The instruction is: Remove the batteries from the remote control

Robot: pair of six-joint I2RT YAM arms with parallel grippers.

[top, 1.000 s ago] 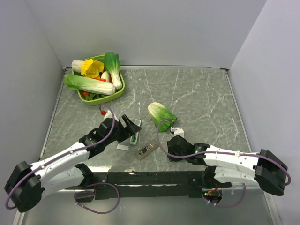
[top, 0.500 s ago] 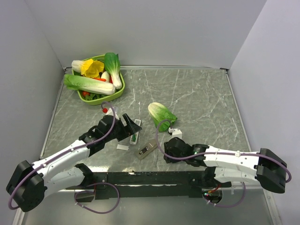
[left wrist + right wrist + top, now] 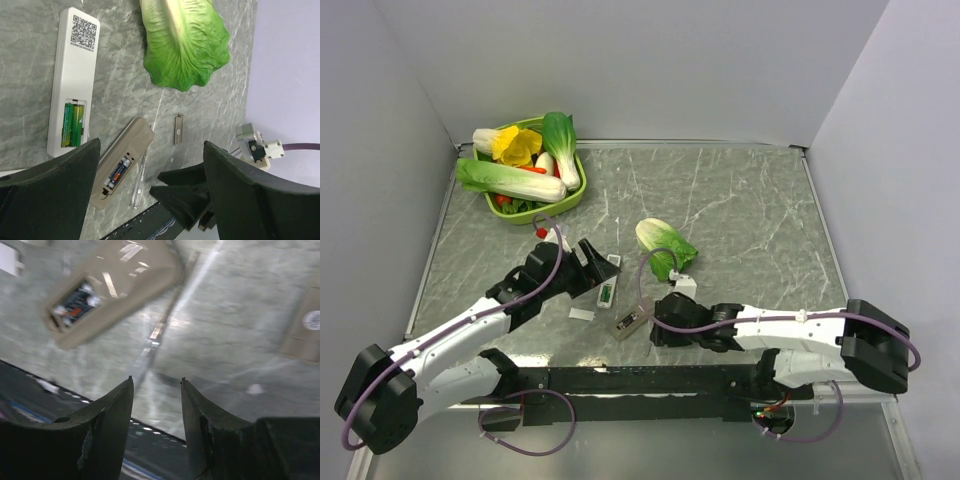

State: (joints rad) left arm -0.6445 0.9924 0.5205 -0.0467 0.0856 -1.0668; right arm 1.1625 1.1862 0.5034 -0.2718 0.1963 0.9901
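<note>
The white remote control [image 3: 72, 80] lies back-up, its battery bay uncovered with green batteries [image 3: 71, 125] still inside. In the top view the remote control [image 3: 609, 283] sits just right of my left gripper [image 3: 596, 263]. My left gripper [image 3: 150, 145] hovers open and holds nothing. A beige remote [image 3: 122, 167] with dark batteries [image 3: 117, 173] in its open bay lies nearer the table's front edge. My right gripper [image 3: 655, 330] is at the beige remote's [image 3: 110, 290] right end, just above the table. In its wrist view the right gripper [image 3: 156, 380] is open and empty.
A thin clear stick [image 3: 139, 180] lies beside the beige remote, with a small beige cover [image 3: 178, 129] further right. A white flat panel [image 3: 582, 314] lies left of the beige remote. A cabbage [image 3: 665, 245] lies mid-table. A green basket [image 3: 578, 190] of vegetables stands back left.
My right gripper has slid left toward the beige remote and its jaws have spread wider. My left gripper has crept slightly away from the front edge, still open.
</note>
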